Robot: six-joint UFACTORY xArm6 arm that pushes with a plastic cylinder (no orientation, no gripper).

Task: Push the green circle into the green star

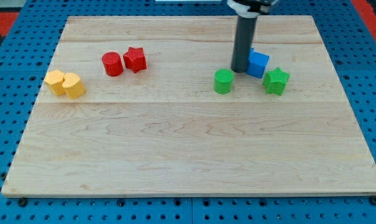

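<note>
The green circle (pixel 224 81) lies on the wooden board right of centre, toward the view's top. The green star (pixel 276 81) lies to its right, with a gap between them. My tip (pixel 239 70) stands just above and to the right of the green circle, close to it, and right against the left side of a blue block (pixel 258 63). The blue block sits between the two green blocks, a little nearer the view's top, and my rod hides part of it.
A red circle (pixel 112 64) and a red star (pixel 135 60) touch each other at the upper left. Two yellow blocks (pixel 54 81) (pixel 74 85) sit together near the board's left edge. The wooden board (pixel 188 155) rests on a blue pegboard.
</note>
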